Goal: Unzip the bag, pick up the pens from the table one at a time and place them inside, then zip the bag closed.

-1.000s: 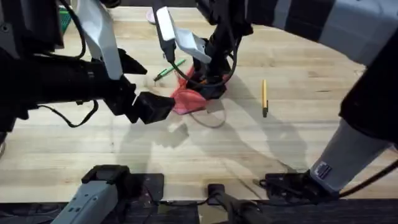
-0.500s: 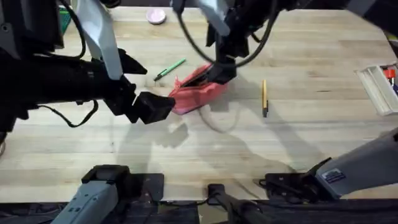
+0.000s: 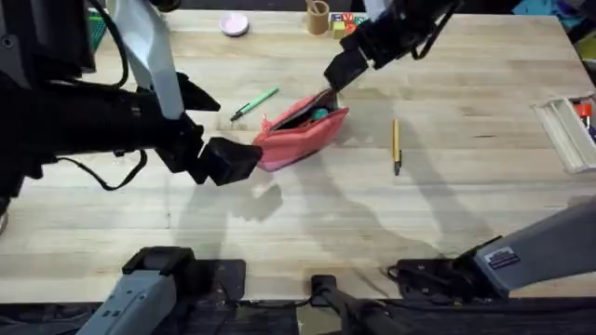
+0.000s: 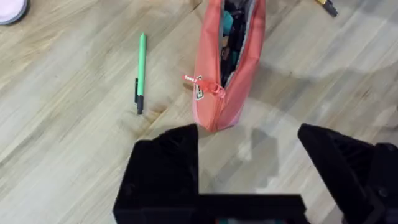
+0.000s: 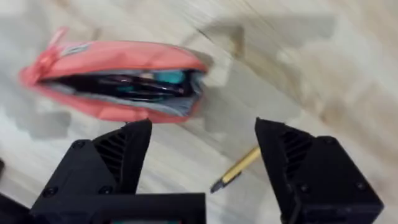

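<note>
Since half a second ago, our right tool [image 3: 333, 77] has lifted off the bag [image 3: 300, 135] and hangs just beyond its far end, fingers spread and empty. Our left tool [image 4: 249, 168] sits unmoved just short of the bag's near end, also spread wide, holding nothing. Between them the bag lies unzipped on the light-wood counter [image 3: 447, 205], dark contents hard to make out. We see the green pen [image 3: 254, 103] and yellow pen [image 3: 396, 145] flanking it, apart.
</note>
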You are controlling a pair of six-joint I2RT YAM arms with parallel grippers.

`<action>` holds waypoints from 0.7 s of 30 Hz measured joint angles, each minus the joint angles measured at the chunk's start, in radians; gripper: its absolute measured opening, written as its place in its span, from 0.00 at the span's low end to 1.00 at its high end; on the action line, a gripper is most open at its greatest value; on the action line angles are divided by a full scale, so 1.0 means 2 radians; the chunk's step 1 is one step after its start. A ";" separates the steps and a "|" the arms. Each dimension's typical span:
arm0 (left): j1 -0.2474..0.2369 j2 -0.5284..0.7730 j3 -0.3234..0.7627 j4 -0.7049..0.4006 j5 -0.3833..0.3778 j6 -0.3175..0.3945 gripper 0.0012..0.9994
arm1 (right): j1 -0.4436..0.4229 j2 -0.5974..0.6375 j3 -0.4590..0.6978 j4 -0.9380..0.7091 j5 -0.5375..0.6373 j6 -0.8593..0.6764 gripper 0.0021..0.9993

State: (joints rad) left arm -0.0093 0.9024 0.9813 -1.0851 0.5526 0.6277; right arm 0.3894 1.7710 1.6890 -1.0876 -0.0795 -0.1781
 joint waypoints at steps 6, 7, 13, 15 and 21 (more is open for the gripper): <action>0.000 0.000 0.000 0.000 0.000 0.000 1.00 | -0.018 0.000 0.000 -0.044 0.037 0.097 1.00; 0.000 0.000 0.000 0.000 0.000 0.000 1.00 | -0.021 0.000 0.000 -0.054 0.041 0.105 1.00; 0.000 0.000 0.000 0.000 0.000 0.000 1.00 | -0.033 0.000 0.000 -0.094 0.046 0.129 1.00; 0.000 0.000 0.000 0.000 0.000 0.000 1.00 | -0.038 0.000 0.000 -0.099 0.046 0.131 1.00; 0.000 0.000 0.000 0.000 0.000 0.000 1.00 | -0.057 0.000 0.000 -0.102 0.047 0.140 1.00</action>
State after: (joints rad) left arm -0.0093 0.9024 0.9813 -1.0852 0.5526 0.6277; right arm 0.2755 1.7710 1.6890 -1.2922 0.0151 0.1013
